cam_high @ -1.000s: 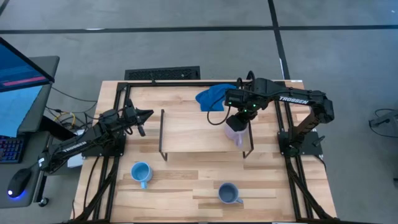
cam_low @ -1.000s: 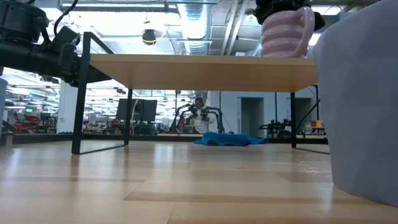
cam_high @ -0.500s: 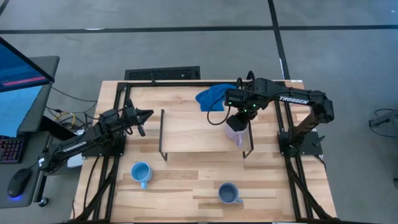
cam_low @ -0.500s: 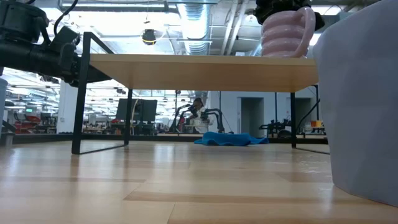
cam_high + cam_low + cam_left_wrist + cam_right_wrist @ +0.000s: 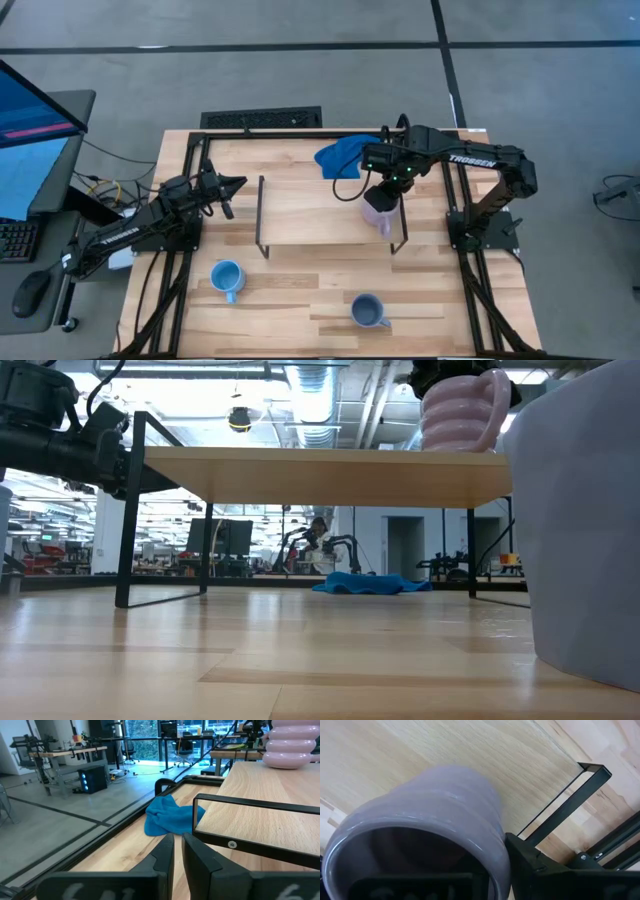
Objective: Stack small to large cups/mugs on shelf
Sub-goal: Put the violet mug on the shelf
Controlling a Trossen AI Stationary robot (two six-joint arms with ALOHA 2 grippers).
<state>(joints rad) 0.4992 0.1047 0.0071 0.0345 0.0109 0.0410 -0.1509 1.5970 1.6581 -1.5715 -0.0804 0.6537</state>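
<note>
The pale lilac mug (image 5: 377, 214) stands upright at the right end of the light-wood shelf (image 5: 320, 215); it also shows in the low view (image 5: 455, 410). My right gripper (image 5: 384, 198) is shut on it from above. The light sky blue mug (image 5: 226, 277) and the grey-blue mug (image 5: 367, 310) stand on the tabletop near the front edge. My left gripper (image 5: 236, 185) is shut and empty, left of the shelf, level with its top. My right gripper holds the lilac mug by its rim (image 5: 496, 851), one finger inside the mug and one finger (image 5: 535, 867) outside its wall. The fingers come from above, pointing almost straight down. The mug is upright, its base at the shelf's top (image 5: 450, 452).
A bright blue cloth (image 5: 345, 155) lies on the table behind the shelf. The shelf's black wire legs (image 5: 262, 215) stand at its left and right ends. The grey-blue mug fills the right of the low view (image 5: 590, 530). The shelf's left and middle parts are bare.
</note>
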